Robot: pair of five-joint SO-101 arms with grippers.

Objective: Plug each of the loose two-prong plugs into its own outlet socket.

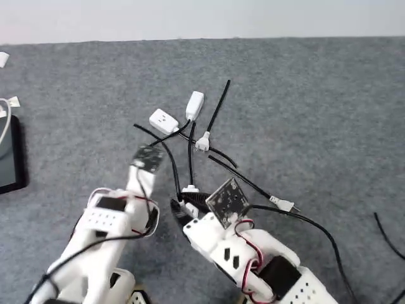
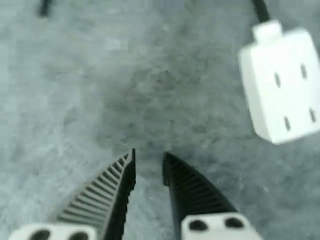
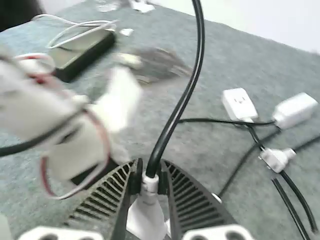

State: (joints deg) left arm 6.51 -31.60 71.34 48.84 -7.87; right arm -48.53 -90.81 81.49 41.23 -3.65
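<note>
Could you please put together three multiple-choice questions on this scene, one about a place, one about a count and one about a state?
1. What lies on the carpet near the left gripper?
A. a white outlet socket
B. a red cup
C. a pair of scissors

2. How many white outlet sockets lie on the grey carpet in the high view?
A. one
B. three
C. five

3. What state is the right gripper in?
A. open and empty
B. shut on a socket
C. shut on a white plug

Answers:
1. A: the left wrist view shows the socket on the carpet just past the fingers.
2. B: two lie next to each other, and a third lies under the right gripper's fingers.
3. C: its fingers clamp the plug, whose black cable rises out between them.
</note>
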